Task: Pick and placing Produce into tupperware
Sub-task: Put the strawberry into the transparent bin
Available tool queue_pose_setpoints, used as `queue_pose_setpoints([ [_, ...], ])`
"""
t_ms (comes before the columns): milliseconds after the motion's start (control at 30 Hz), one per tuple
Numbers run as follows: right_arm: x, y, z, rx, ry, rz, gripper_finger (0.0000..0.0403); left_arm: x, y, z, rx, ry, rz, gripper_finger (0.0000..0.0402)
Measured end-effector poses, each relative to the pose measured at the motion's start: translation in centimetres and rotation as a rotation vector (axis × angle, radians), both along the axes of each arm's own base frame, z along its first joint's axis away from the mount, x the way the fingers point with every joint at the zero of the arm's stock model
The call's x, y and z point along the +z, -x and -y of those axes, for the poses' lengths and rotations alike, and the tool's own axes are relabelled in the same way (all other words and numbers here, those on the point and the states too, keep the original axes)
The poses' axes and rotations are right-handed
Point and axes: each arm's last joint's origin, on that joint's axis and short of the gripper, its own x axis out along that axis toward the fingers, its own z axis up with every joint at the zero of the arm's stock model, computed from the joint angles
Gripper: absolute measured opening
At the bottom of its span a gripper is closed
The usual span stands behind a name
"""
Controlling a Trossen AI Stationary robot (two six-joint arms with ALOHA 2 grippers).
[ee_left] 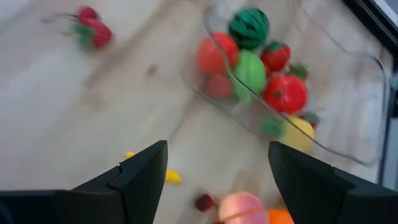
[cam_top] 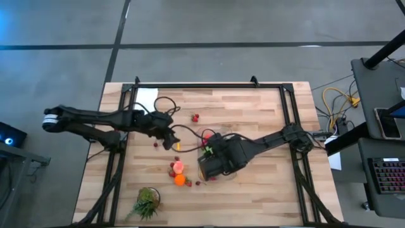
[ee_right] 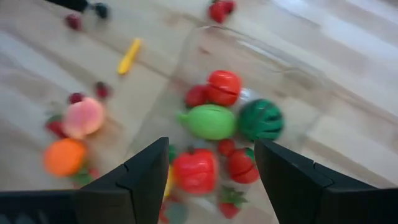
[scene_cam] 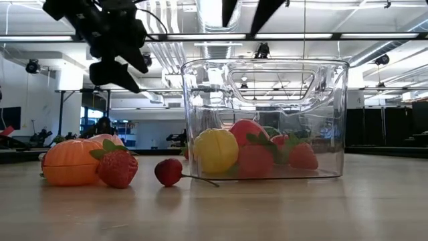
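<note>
The clear tupperware (scene_cam: 264, 120) stands on the table's middle (cam_top: 209, 140) and holds several produce pieces: a yellow one (scene_cam: 215, 150), red ones, a green one (ee_right: 211, 121) and a striped dark-green one (ee_right: 260, 119). More produce lies on the wood to its left: an orange piece (scene_cam: 70, 163), a pink piece (cam_top: 179, 166), a strawberry (scene_cam: 117, 167), a cherry (scene_cam: 168, 172) and a small yellow piece (ee_left: 171, 177). My right gripper (ee_right: 210, 144) hovers open above the tupperware (cam_top: 205, 166). My left gripper (ee_left: 217, 149) is open in the air left of the tupperware (cam_top: 172, 142).
A leafy green tuft (cam_top: 147, 202) sits near the table's near-left corner. A white sheet (cam_top: 147, 96) lies at the far left. Another strawberry (cam_top: 195, 117) rests toward the far side. Black cables run along the left arm. Bare wood stretches on the right half.
</note>
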Motion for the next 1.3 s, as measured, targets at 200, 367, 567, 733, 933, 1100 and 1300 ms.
queue_pose_setpoints([
  [200, 1.2, -0.6, -1.3, 0.06, -0.044, 0.155, 0.0228, 0.4, -0.2, 1.6, -0.078, 0.009, 0.023, 0.0265],
  [367, 1.5, -0.4, -1.5, 0.054, -0.024, 0.18, 0.0228, 0.5, 0.0, 1.8, -0.064, 0.03, 0.026, 0.0265],
  [567, 3.0, -0.2, 0.6, -0.007, 0.05, 0.236, 0.0228, 0.8, -0.1, 0.4, -0.028, -0.076, 0.04, 0.0265],
  [733, 4.9, 0.0, 4.9, -0.068, 0.081, 0.25, 0.0228, 0.6, -1.1, -2.8, 0.015, -0.165, 0.072, 0.0265],
  [933, 7.1, 1.0, 10.7, -0.139, 0.13, 0.242, 0.0228, -0.7, -2.5, -7.9, -0.02, -0.174, 0.06, 0.0265],
  [1100, 8.8, 2.4, 15.1, -0.206, 0.164, 0.241, 0.0228, -3.1, -2.7, -10.5, -0.112, -0.264, -0.045, 0.0265],
  [1300, 8.9, 3.0, 18.2, -0.223, 0.16, 0.193, 0.0228, -4.9, -3.4, -11.1, -0.308, -0.399, -0.116, 0.0265],
])
